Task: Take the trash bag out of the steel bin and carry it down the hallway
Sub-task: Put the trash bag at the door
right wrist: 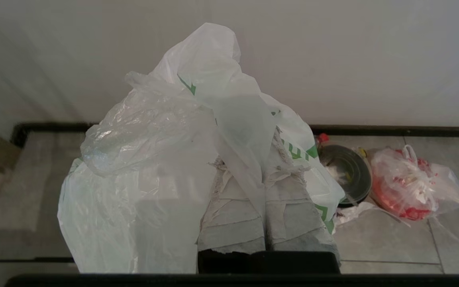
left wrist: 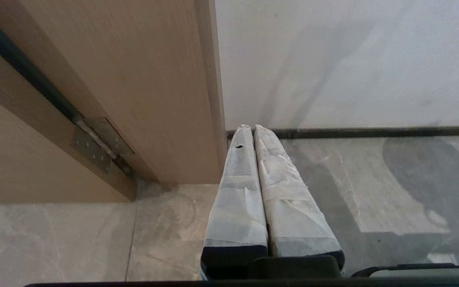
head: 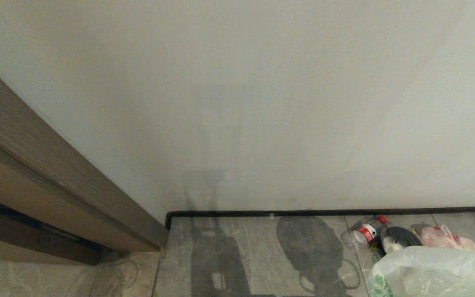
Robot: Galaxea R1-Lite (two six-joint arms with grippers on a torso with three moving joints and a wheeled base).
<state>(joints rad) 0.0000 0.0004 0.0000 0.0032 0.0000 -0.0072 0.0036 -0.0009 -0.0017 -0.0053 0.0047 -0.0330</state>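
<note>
- Head view: the trash bag [head: 435, 272] is showing at the lower right of the frame, already out of any bin; behind it a plastic bottle [head: 365, 233], a dark bowl [head: 398, 239] and a pinkish-red bag [head: 447, 238] are lying along the baseboard [head: 303, 213].
- Left wrist view: the left gripper [left wrist: 249, 128] is pointing at the door frame [left wrist: 153, 99], clenched on nothing, idle.
- Right wrist view: the right gripper [right wrist: 253, 169] is pinching the bag's gathered plastic, mid-frame, likely for carrying it.

Left gripper [left wrist: 253, 128]: two long fingers wrapped in white tape, black base. Right gripper [right wrist: 249, 167]: same tape, frayed.
</note>
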